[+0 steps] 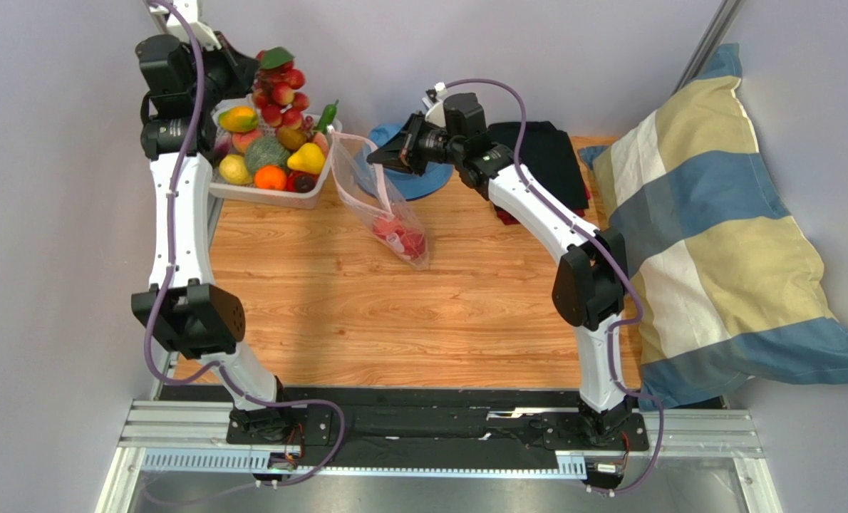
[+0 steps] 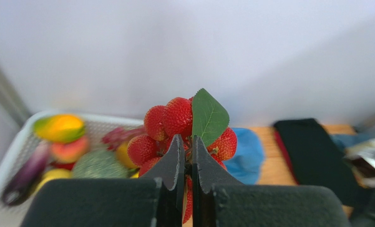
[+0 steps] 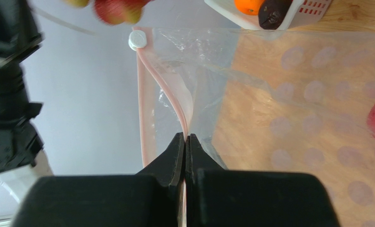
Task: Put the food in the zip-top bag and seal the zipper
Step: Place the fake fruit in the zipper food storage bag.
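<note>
My left gripper (image 2: 187, 142) is shut on the stem of a cluster of red bumpy toy berries (image 2: 168, 118) with a green leaf (image 2: 208, 116), held high above the white basket (image 1: 248, 192); the cluster also shows in the top view (image 1: 278, 91). My right gripper (image 3: 185, 138) is shut on the pinkish zipper (image 3: 168, 90) of the clear zip-top bag (image 3: 289, 104), holding its mouth up and open. The bag (image 1: 380, 208) hangs to the table with a red food piece (image 1: 398, 237) inside. The white slider (image 3: 138, 39) sits at the zipper's far end.
The white slatted basket holds more toy fruits: mango (image 1: 238, 118), yellow pear (image 1: 306, 159), orange (image 1: 271, 179), green pepper (image 1: 326, 115). A blue bucket hat (image 1: 423, 176) and dark folded clothes (image 1: 551, 160) lie behind the bag. A striped pillow (image 1: 717, 235) fills the right side.
</note>
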Available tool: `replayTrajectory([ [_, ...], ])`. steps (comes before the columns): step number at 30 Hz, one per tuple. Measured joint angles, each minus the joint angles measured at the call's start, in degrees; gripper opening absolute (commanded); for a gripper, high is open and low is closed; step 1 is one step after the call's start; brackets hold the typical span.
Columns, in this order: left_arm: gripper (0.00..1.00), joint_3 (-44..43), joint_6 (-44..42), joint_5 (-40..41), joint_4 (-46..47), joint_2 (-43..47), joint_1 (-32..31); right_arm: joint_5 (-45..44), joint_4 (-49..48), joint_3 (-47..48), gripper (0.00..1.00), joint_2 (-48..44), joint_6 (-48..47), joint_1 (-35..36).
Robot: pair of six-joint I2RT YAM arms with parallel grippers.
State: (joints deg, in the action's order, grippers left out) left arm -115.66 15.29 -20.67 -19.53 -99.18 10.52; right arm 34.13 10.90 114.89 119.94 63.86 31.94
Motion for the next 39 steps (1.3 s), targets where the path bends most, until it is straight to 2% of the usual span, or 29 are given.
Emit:
replayTrajectory([
  [10, 0.00, 2.29, 6.60, -7.63, 1.46, 7.93, -10.91, -0.09, -0.74, -3.52, 0.00, 1.62, -0.22, -0.48],
  [16, 0.00, 11.02, 12.17, -11.28, 3.39, 10.36, -16.09, -0.13, -0.74, -3.52, 0.00, 1.77, -0.22, -0.61],
  [21, 0.00, 20.79, 13.53, -12.79, 3.72, 13.42, -17.57, -0.17, -0.37, -3.52, 0.00, 1.77, -0.26, -0.98],
  [25, 0.00, 24.26, 9.94, -12.61, 1.22, 16.46, -17.27, -0.20, -0.28, -3.65, 0.00, 1.75, -0.37, -1.62],
  [32, 0.00, 24.55, -0.85, -13.46, -5.66, 22.67, -16.68, -0.28, -0.33, -3.87, 0.00, 1.75, -0.48, -2.51],
  [39, 0.00, 21.07, -12.20, -12.72, -16.17, 21.18, -16.20, -0.20, -0.33, -3.87, 0.00, 1.75, -0.66, -2.47],
])
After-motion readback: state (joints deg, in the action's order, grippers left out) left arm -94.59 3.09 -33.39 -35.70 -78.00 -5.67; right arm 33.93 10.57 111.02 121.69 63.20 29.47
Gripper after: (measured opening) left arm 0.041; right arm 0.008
